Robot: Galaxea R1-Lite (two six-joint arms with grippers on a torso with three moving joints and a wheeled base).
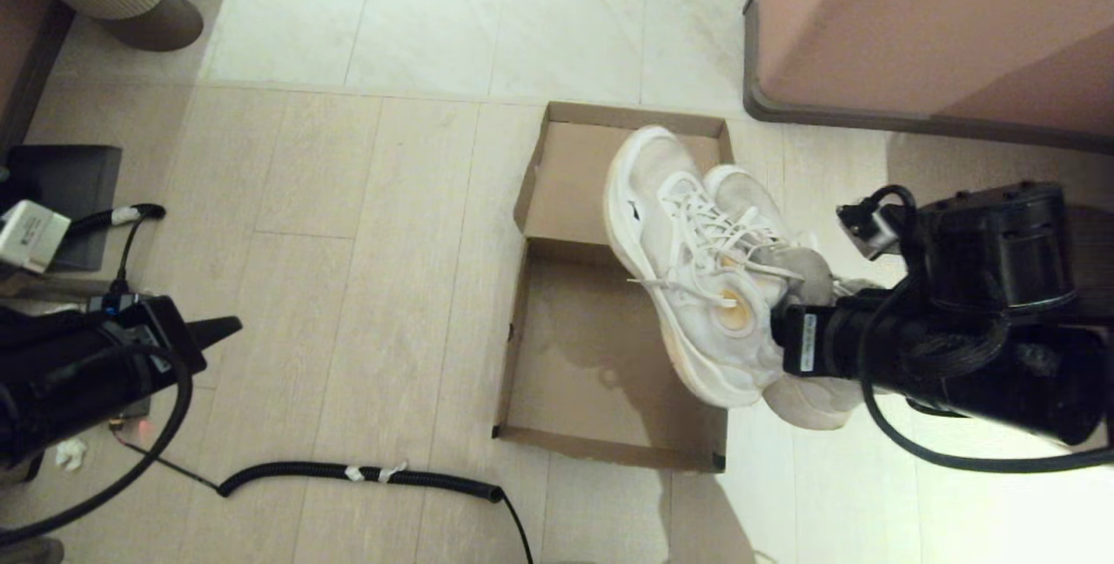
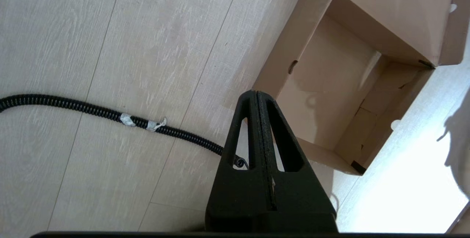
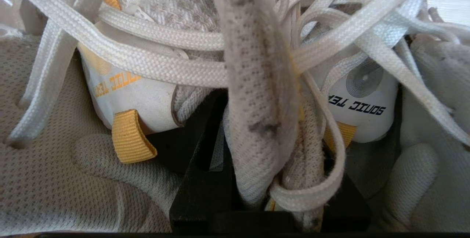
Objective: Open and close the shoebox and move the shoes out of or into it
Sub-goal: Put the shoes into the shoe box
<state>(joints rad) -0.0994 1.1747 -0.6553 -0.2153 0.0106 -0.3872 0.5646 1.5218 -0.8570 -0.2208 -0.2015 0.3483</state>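
The right pincer (image 1: 779, 320) is closed on the shoes (image 1: 696, 268), gripping the inner collar fabric of both together. In the right wrist view its black fingers (image 3: 200, 164) clamp grey mesh and white laces (image 3: 158, 65) between them. The shoes hang lifted ahead of the pincer, toes pointing away from it, above the right side of the box (image 1: 600, 381). One shoe lies partly over the other, insoles showing orange spots.

The box sits on the floor (image 1: 365, 216), lid (image 1: 574, 172) folded open flat beyond the tray. The tray holds nothing; the shoes overhang its right wall.

The left pincer (image 2: 259, 98) is closed on nothing, fingers pressed together, and hovers well apart from the box, off its left side. A black coiled cable (image 2: 110, 115) runs along the floor below it. A pinkish cabinet (image 1: 931, 24) stands beyond the right arm.
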